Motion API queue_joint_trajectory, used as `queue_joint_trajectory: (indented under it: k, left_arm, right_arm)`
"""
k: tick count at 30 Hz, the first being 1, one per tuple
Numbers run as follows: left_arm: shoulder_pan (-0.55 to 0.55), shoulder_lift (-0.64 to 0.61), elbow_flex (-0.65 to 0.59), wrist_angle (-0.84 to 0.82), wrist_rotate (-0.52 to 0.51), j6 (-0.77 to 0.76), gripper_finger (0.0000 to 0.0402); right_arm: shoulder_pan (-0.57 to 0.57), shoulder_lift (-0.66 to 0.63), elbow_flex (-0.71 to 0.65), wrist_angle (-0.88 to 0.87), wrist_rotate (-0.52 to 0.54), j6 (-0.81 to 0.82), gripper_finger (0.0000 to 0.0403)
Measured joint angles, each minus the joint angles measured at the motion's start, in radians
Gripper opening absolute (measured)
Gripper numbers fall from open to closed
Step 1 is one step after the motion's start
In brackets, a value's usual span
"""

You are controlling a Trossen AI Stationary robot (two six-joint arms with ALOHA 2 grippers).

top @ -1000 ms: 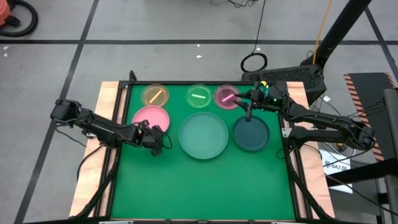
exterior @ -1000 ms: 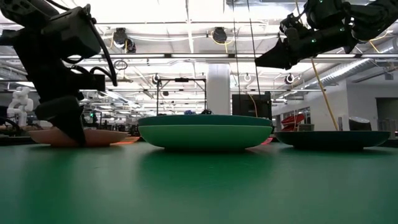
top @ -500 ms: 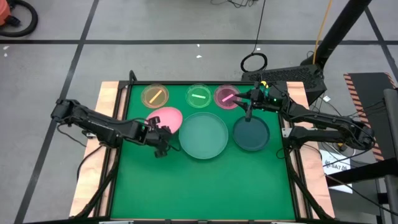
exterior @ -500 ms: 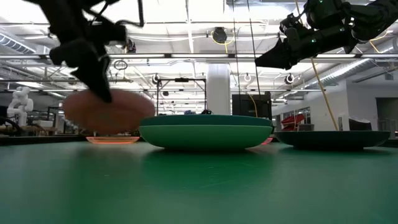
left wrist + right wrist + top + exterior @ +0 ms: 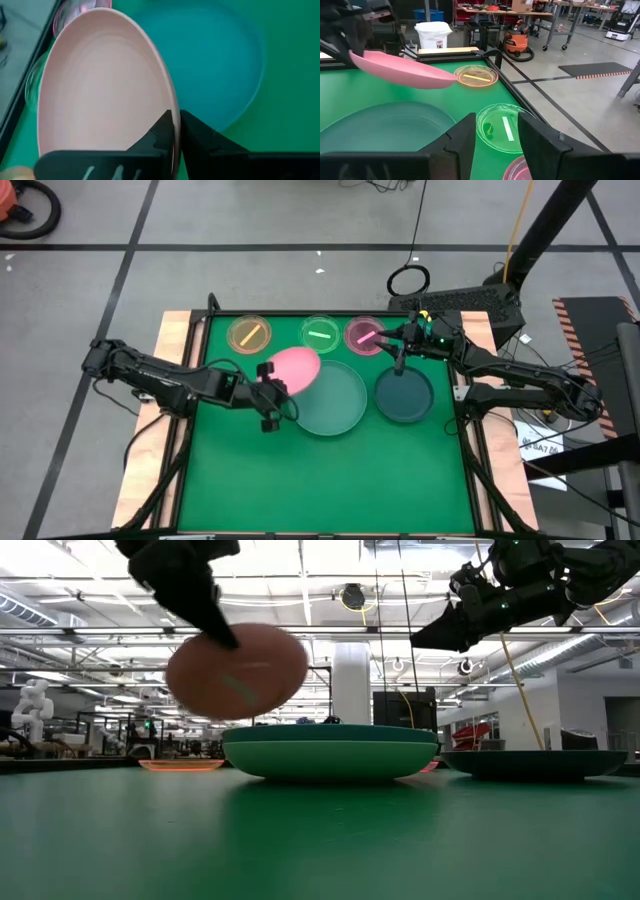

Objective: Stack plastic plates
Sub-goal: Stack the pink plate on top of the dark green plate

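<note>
My left gripper (image 5: 268, 387) is shut on the large pink plate (image 5: 293, 367). The plate is in the air, tilted, over the left rim of the large light green plate (image 5: 330, 398), which rests on the mat at the centre. The dark teal plate (image 5: 405, 395) lies to the right of it. Small amber (image 5: 249, 333), green (image 5: 320, 334) and pink (image 5: 363, 335) plates sit in a row along the far edge. My right gripper (image 5: 399, 356) hangs open above the gap between the small pink plate and the teal plate. I see no small blue plate. My left gripper pinches the pink plate's rim (image 5: 169, 120) on the side nearest the arm. One finger (image 5: 159, 134) lies on the plate's inner face and the other (image 5: 197, 134) on its underside. The fingers come from the table's left. The plate (image 5: 238, 670) is lifted clear and tilted.
The green mat (image 5: 320, 480) has a wide open stretch on its near half. Wooden strips and a black frame (image 5: 195, 350) border the table. Through the right wrist view I see a workshop floor, a white bin (image 5: 436, 34) and a shop vacuum (image 5: 519, 44) beyond the table.
My left gripper has raised the pink plate off the mat at the table's left and carried it up and to the right, over the large light green plate's edge. The plate has tipped from flat to tilted.
</note>
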Motion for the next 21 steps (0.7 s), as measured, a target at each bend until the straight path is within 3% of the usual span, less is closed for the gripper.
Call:
queue_joint_trajectory:
  k: [11,21]
  left_arm:
    - [0.043,0.124,0.000,0.268,0.126,0.143,0.0030]
    - [0.075,0.179,0.001,0.348,0.233,0.136,0.0030]
  right_arm:
    - [0.000,0.000,0.000,-0.003,0.000,0.000,0.0141]
    - [0.000,0.000,0.000,-0.006,0.000,-0.002,0.0141]
